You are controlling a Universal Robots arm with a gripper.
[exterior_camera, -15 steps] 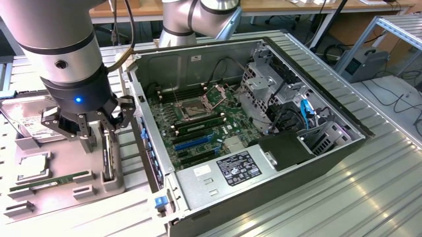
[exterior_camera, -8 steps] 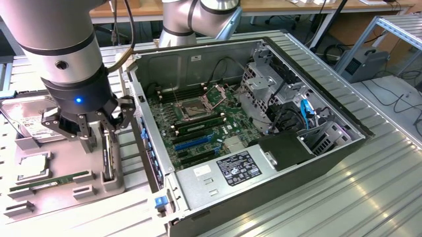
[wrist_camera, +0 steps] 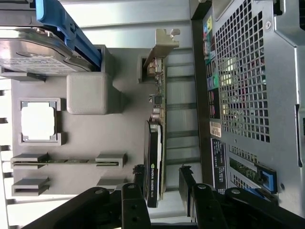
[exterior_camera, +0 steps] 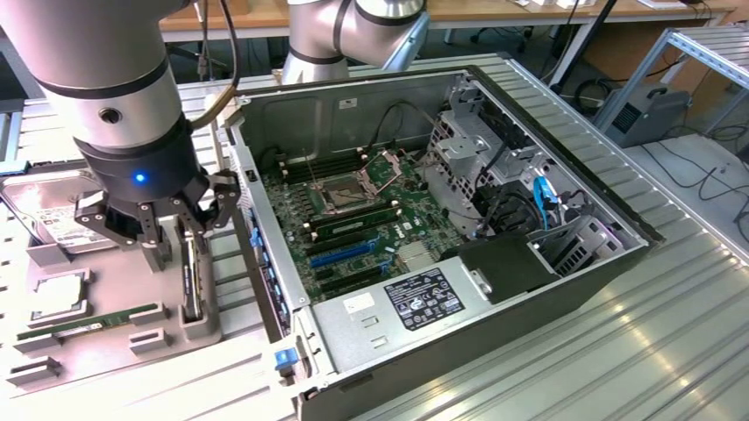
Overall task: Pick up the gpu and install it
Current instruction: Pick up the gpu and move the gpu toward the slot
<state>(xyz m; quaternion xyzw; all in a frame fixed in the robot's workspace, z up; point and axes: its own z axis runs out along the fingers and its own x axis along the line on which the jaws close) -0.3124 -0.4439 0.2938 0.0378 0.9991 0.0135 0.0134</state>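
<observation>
Wrist view shows the gpu (wrist_camera: 154, 143) standing on its long edge in a slot of the grey holder tray (wrist_camera: 128, 124). It is a thin card with a green board, a black shroud with a green logo on one face, and a pale metal bracket at one end.

The fingers (wrist_camera: 138, 175) are spread apart, one on each side of the card at the end away from the bracket. The one on the shroud side sits just beside it, and the other stands clear of the green board; neither is clamped on it.

In the exterior view the gripper (exterior_camera: 174, 246) hangs directly over the gpu (exterior_camera: 188, 276). The open computer case (exterior_camera: 585, 289) rises close on the exterior view's right. The hard drive (exterior_camera: 47, 210) and memory stick (exterior_camera: 88, 320) lie on the exterior view's left. Above the card the space is free.
</observation>
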